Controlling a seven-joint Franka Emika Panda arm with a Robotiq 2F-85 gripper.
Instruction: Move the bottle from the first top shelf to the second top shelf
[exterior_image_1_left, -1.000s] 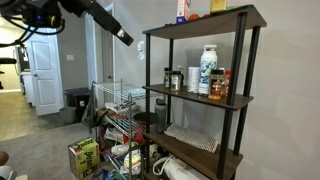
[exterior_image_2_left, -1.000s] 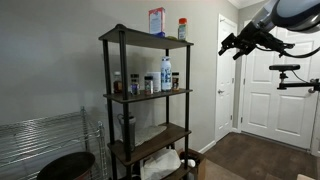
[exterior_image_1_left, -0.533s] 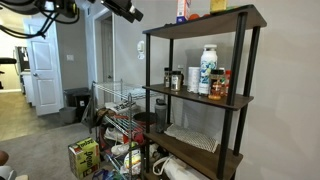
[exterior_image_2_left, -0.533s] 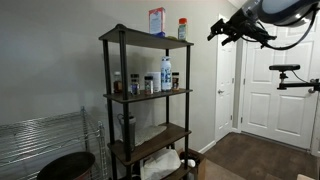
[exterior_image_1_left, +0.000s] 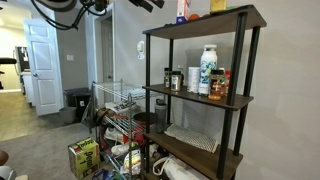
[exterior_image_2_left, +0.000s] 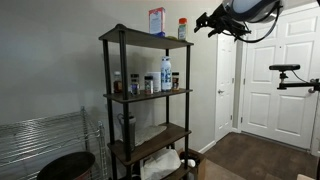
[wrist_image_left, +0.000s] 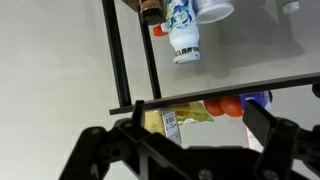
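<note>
The end effector (exterior_image_2_left: 201, 21) hangs near the bottle (exterior_image_2_left: 182, 29), not touching it. The bottle stands on the first top shelf (exterior_image_2_left: 138, 36). The wrist view shows the fingers (wrist_image_left: 88, 150) spread wide and empty.

The walls (exterior_image_2_left: 55, 70) are grey. A white door (exterior_image_2_left: 292, 90) stands closed above a dark floor (exterior_image_2_left: 250, 155).
</note>
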